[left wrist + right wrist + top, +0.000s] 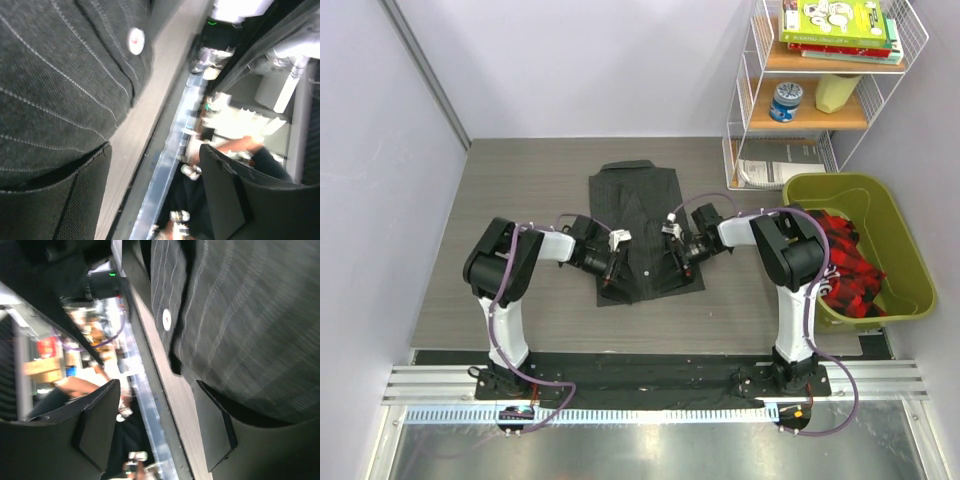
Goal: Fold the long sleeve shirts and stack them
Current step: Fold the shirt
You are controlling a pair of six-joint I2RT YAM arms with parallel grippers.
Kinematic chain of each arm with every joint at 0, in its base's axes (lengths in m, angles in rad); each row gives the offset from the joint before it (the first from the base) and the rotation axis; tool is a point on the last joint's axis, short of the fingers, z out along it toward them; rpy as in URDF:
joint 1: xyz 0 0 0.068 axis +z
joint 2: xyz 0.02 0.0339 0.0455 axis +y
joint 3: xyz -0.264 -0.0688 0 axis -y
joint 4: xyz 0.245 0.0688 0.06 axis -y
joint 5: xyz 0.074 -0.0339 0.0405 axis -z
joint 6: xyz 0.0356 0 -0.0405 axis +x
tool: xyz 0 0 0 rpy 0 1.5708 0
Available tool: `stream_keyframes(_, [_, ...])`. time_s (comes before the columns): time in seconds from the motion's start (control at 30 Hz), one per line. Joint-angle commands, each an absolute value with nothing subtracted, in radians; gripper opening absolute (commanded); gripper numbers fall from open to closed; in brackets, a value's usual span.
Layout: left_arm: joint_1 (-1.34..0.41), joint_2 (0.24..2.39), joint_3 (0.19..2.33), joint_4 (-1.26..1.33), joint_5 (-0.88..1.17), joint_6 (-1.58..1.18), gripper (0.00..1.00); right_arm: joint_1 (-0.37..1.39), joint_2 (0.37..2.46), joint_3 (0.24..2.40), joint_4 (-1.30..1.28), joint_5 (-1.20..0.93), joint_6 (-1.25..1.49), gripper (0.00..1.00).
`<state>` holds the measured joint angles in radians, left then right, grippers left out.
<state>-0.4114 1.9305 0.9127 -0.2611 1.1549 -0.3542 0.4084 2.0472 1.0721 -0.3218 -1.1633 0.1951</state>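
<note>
Grey surface [520, 200] with one long sleeve shirt [638, 215] folded at its middle.
The shirt lies as a narrow dark charcoal panel with fine pale pinstripes, its near hem facing the arms. The left gripper [611, 268] and right gripper [675, 262] sit at its near corners, jaws spread, pinching nothing. The likely risk is that closing on only the top layer would peel the fold open, and a sideways drag would rumple it. A white button [135, 40] shows near the edge.
</note>
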Motion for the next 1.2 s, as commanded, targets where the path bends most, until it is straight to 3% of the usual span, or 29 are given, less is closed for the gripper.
stream_keyframes(0.0, [-0.31, 1.988, 0.914, -0.221, 1.083, -0.339, 0.73, 0.324, 2.105, 1.029, -0.377, -1.066, 0.094, 0.68])
stream_keyframes(0.13, [-0.256, 1.98, 0.94, -0.354, 1.121, -0.31, 0.72, 0.324, 2.063, 0.98, -0.385, -1.144, 0.121, 0.68])
stream_keyframes(0.27, [-0.233, 1.945, 0.994, -0.616, 1.117, -0.032, 0.72, 0.31, 1.973, 0.968, -0.426, -1.167, 0.101, 0.7])
stream_keyframes(0.4, [-0.186, 1.872, 1.086, -0.88, 1.092, 0.222, 0.71, 0.292, 1.895, 1.07, -0.679, -1.155, -0.064, 0.7])
stream_keyframes(0.47, [-0.181, 1.751, 1.12, -0.905, 1.042, 0.261, 0.71, 0.29, 1.83, 1.138, -0.684, -1.137, -0.058, 0.69])
stream_keyframes(0.57, [-0.221, 1.558, 1.106, -0.824, 0.857, 0.265, 0.7, 0.302, 1.793, 1.207, -0.559, -1.039, 0.024, 0.63])
stream_keyframes(0.63, [-0.291, 1.464, 1.062, -0.689, 0.579, 0.302, 0.68, 0.328, 1.815, 1.242, -0.459, -0.973, 0.043, 0.56])
stream_keyframes(0.77, [-0.628, 1.257, 0.853, -0.441, 0.189, 0.419, 0.65, 0.393, 1.942, 1.423, -0.434, -0.907, 0.026, 0.46])
stream_keyframes(0.93, [-0.891, 1.296, 0.767, -0.286, -0.032, 0.436, 0.59, 0.448, 2.077, 1.511, -0.371, -0.856, 0.023, 0.43])
stream_keyframes(1.17, [-1.08, 1.477, 0.753, -0.114, -0.259, 0.449, 0.55, 0.457, 2.207, 1.529, -0.341, -0.772, 0.005, 0.4])
